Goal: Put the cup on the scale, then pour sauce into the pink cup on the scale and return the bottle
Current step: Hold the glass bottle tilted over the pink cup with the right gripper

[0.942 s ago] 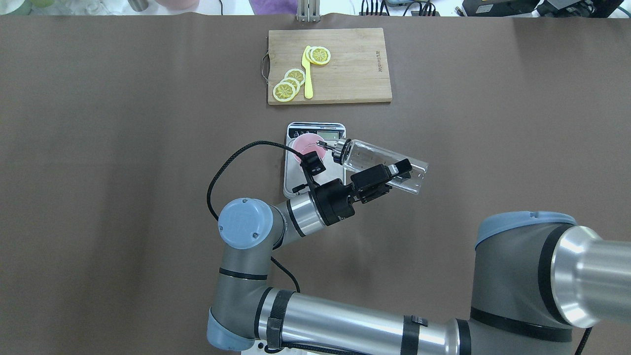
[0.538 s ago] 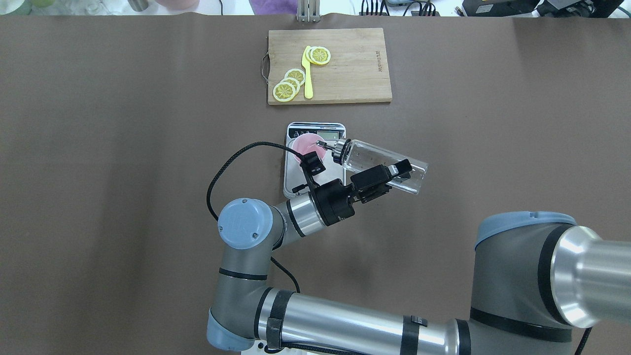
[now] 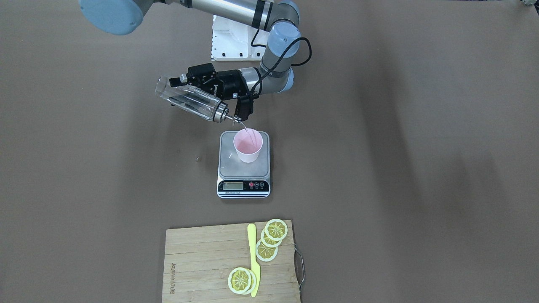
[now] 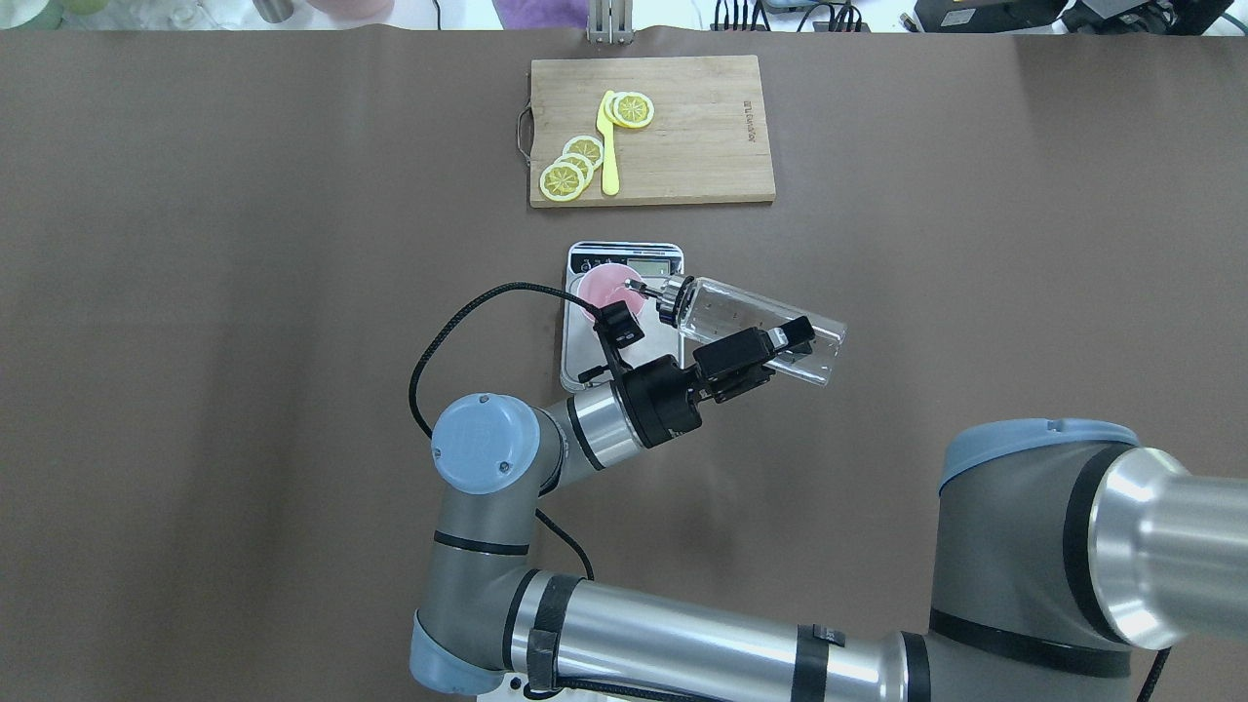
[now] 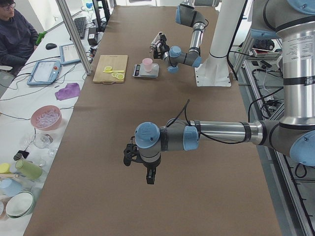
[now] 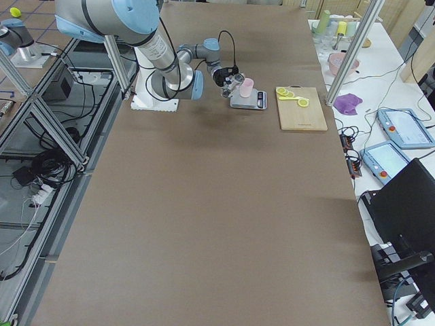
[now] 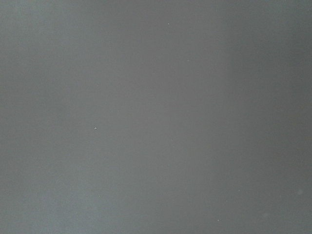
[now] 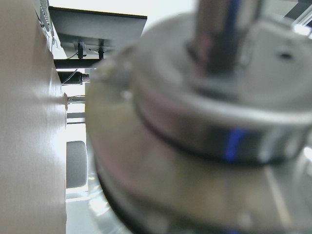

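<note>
Overhead exterior shows the right gripper (image 4: 780,349) clamped across the lower half of the bottle (image 4: 726,310), towards its base. The bottle is tipped nearly flat in the air, with the silver cap (image 4: 673,297) lower and the spout (image 4: 639,287) over the rim of the cup (image 4: 604,289). The cup stands upright on the scale (image 3: 243,168), near the middle of the platform. In the front-facing view a thin clear thread of sauce (image 3: 248,134) runs from the spout into it.

The bottle is smooth glass, so I judge it stiff, slippery and breakable. It probably gets lighter as it drains, with the metal cap as its heavy end. A hold across the round body seems right, firm enough that it cannot turn or slide while tilted.

The cup looks like thin, light plastic. A nudge from the spout could tip it or push it along the steel, so the spout should stay above the rim without touching.

The left gripper (image 5: 135,157) hangs over bare table well apart from the scale; whether its fingers are apart or together I cannot tell
</note>
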Robot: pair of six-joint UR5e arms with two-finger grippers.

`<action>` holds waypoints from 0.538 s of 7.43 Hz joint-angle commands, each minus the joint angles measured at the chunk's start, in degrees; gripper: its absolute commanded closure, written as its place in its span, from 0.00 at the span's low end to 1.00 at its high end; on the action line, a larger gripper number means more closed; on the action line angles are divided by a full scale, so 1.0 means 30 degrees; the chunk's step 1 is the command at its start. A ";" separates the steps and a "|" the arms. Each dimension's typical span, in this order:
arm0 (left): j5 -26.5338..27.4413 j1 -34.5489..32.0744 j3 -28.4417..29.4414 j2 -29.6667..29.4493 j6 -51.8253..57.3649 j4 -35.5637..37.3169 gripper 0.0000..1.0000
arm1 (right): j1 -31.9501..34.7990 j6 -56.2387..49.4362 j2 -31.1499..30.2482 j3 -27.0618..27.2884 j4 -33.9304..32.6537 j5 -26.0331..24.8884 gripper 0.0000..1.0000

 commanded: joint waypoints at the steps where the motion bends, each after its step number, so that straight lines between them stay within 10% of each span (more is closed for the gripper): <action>1: 0.0000 0.0000 0.0000 0.0000 0.0000 0.0000 0.02 | 0.0008 0.0174 0.0000 -0.0028 0.0024 0.0004 1.00; 4: 0.0000 0.0000 0.0000 0.0000 0.0000 -0.0029 0.02 | 0.0008 0.0497 0.0029 0.0001 0.0170 0.0004 1.00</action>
